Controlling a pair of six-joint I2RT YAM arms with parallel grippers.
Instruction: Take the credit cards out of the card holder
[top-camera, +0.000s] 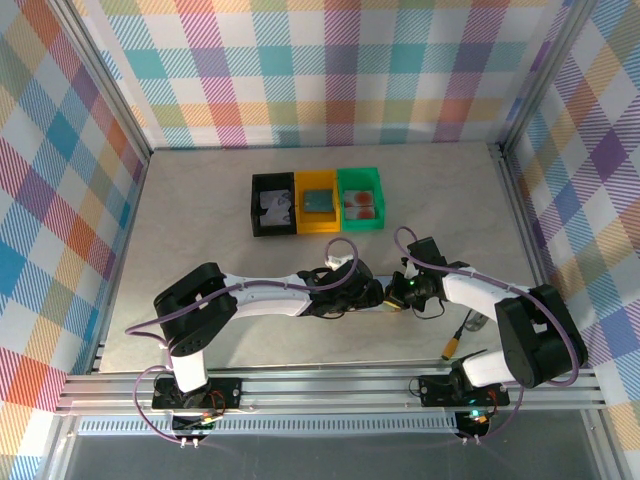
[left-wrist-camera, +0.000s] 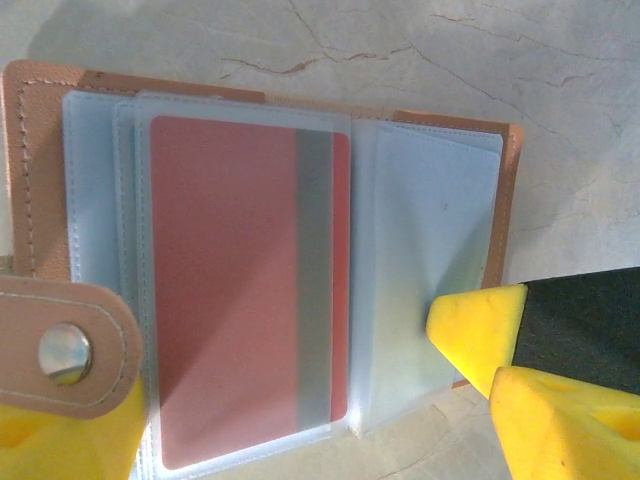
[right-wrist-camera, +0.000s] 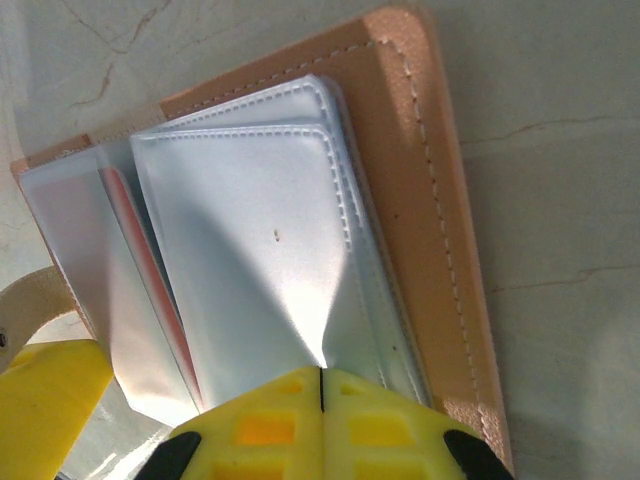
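Pinching a card holder (right-wrist-camera: 430, 200) sleeve, the right gripper (right-wrist-camera: 322, 400) is clamping tight; the left gripper (left-wrist-camera: 310, 445) is gaping wide.

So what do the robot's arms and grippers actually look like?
Both the left arm and right arm have white links between bulky black joints, with a greyish-purple cable looping loosely along each. A small green light glows near the right wrist. The left gripper and right gripper have bright yellow moulded fingers; the right's show square recesses and black patches.
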